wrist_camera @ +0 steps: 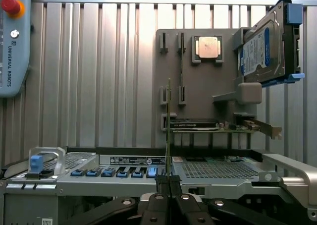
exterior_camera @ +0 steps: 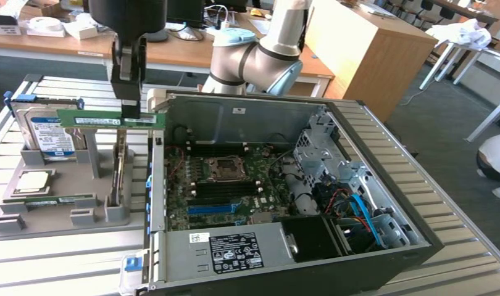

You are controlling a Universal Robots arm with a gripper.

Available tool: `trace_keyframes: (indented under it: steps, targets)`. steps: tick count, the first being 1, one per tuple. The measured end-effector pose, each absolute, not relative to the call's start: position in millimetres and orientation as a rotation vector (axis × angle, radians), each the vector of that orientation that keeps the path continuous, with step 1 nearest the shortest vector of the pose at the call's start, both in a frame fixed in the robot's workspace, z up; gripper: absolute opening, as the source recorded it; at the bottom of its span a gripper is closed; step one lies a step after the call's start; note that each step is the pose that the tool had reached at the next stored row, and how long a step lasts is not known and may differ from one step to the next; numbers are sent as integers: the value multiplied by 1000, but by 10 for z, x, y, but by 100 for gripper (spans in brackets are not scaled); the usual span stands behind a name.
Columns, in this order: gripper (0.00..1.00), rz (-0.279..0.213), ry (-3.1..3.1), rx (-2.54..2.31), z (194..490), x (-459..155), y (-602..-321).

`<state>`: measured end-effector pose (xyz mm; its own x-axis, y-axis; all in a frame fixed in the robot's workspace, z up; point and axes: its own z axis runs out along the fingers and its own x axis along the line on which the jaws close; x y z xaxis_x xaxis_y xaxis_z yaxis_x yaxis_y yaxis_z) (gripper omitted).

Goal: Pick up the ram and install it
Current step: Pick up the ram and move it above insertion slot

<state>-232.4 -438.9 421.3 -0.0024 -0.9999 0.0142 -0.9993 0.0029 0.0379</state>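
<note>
Tool [exterior_camera: 131, 113] clenched on the ram [exterior_camera: 89, 118], gripping its top edge mid-length. The stick hangs level in open air above the grey holder [exterior_camera: 69, 179]. It is just beside the open case [exterior_camera: 233, 120], at the case wall on the exterior view's left. A hard drive [exterior_camera: 48, 132] stands near.

Wooden desks [exterior_camera: 184, 55] and a tall wooden cabinet [exterior_camera: 373, 55] stand on grey carpet [exterior_camera: 447, 117] behind the slatted metal table [exterior_camera: 464, 209].

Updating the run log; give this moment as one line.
gripper shut on ram | ram held above grey tray | computer case open | not installed
</note>
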Motion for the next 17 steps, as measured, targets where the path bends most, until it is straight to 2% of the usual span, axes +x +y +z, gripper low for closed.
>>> trace_keyframes:
  steps: [17]
  targets:
    - [12, -28, -2197, 2191, 4213, -1885, -4401]
